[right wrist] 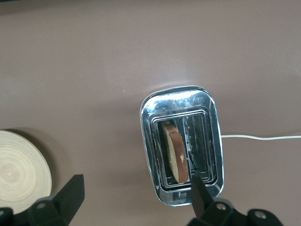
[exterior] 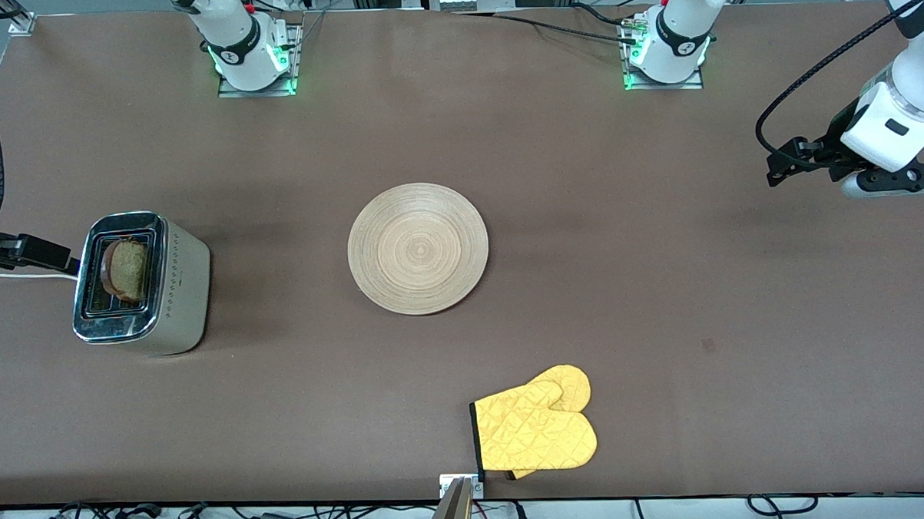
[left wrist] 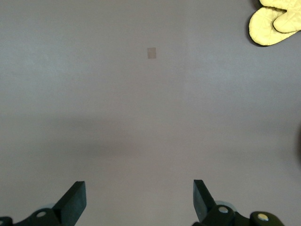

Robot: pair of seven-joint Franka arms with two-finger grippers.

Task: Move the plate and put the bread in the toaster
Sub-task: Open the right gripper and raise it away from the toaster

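The light wooden plate (exterior: 418,248) lies empty in the middle of the table; its edge also shows in the right wrist view (right wrist: 21,174). The chrome-topped toaster (exterior: 179,292) stands at the right arm's end of the table. The bread (exterior: 128,269) stands in one of its slots, its crust sticking up above the top (right wrist: 176,150). My right gripper (right wrist: 136,195) is open and empty, up over the table beside the toaster (right wrist: 181,101). My left gripper (left wrist: 138,197) is open and empty over bare table at the left arm's end (exterior: 886,182).
A yellow oven mitt (exterior: 537,430) lies near the table edge closest to the front camera, nearer than the plate; it also shows in the left wrist view (left wrist: 277,23). The toaster's white cord (exterior: 17,276) runs off toward the table's end.
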